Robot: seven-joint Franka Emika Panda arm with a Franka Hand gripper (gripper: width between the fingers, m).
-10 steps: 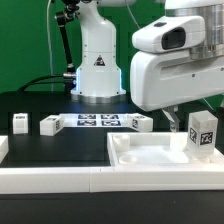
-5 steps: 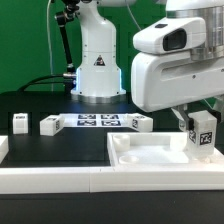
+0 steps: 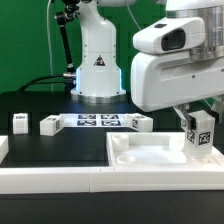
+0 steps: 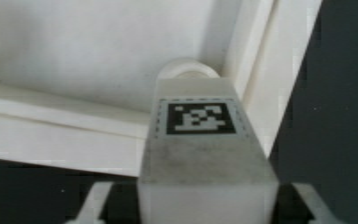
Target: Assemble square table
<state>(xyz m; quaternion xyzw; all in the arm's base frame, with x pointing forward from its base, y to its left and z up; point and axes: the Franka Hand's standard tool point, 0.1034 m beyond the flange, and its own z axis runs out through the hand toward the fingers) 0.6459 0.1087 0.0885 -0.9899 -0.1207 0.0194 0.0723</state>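
One leg (image 3: 204, 138) stands nearly upright in a corner of the tabletop (image 3: 150, 152), at about three o'clock in the exterior view. In the wrist view a round boss (image 4: 190, 70) shows just past the leg's end. The step is judged to be the seating and screwing-in of this leg. It should be kept square over the corner and turned without side pressure, lest it jam. The pincer (image 3: 199, 127) is drawn partway in, its fingers against the leg's two sides.
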